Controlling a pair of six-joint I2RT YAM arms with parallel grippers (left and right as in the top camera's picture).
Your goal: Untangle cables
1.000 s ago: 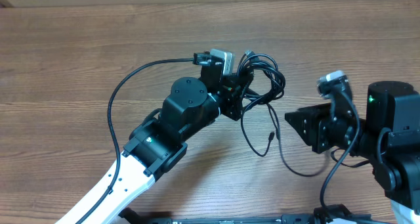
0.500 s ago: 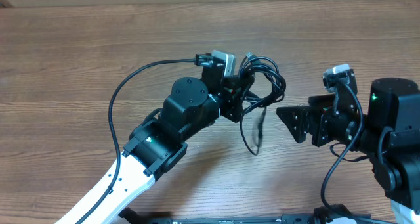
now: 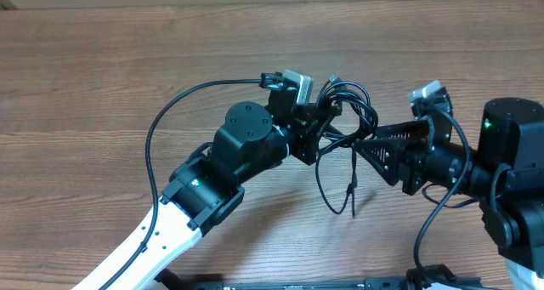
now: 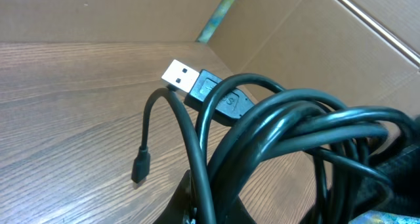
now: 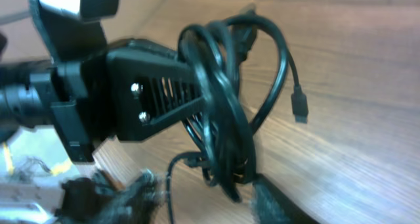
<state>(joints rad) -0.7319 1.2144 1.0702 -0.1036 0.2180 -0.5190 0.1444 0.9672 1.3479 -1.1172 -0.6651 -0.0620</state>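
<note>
Currently L gripper (image 3: 325,122) jaws are clamped on the cables (image 3: 347,101) — coiled bundle lifted off the bench (image 3: 102,60), one small plug end dangling. R gripper (image 3: 360,144) tip sits at the loops — its jaws are apart.

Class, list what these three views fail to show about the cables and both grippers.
- Overhead: how many cables form the tangle, because the loops overlap.
- Left wrist: the left gripper's fingers, because the cables cover them.
- Right wrist: whether the right gripper holds a cable, because the picture is blurred and the bottom edge crops the fingers.
</note>
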